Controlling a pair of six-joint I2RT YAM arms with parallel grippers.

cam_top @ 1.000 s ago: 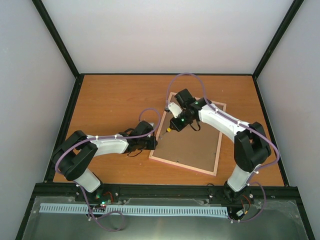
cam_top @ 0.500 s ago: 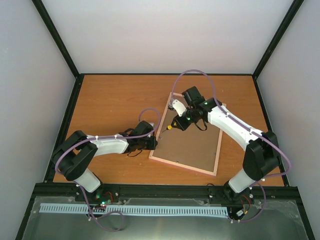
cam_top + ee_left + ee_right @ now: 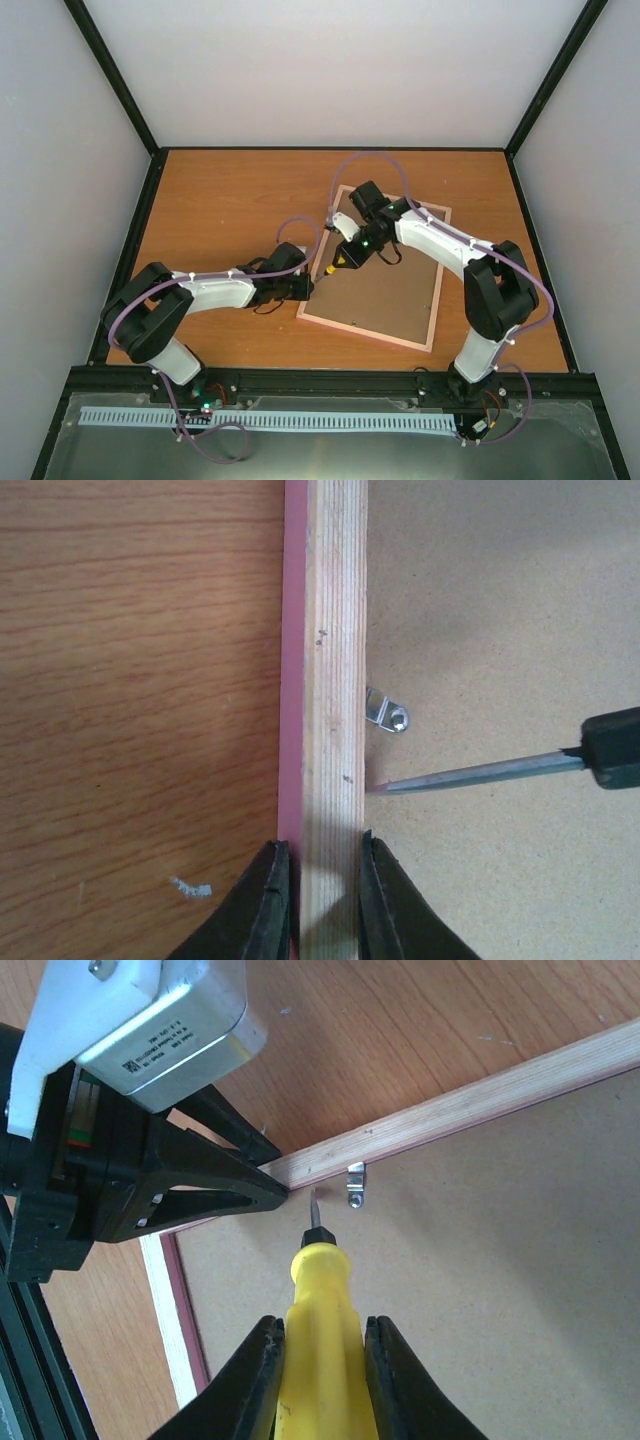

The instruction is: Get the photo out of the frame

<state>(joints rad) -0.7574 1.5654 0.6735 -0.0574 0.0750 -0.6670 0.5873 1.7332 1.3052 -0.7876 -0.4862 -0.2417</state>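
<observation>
Tabletop [image 3: 220,200] bears the frame [image 3: 335,630], edge pinched in left claw [image 3: 320,842]; right claw [image 3: 322,1322] grips screwdriver [image 3: 320,1370].

Bright, even light (seemingly overhead); soft shadows; the 2 wrist views slightly soft.

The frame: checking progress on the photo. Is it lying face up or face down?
Face down: the frame shows its brown backing board and a metal clip upward; no photo visible.
</observation>
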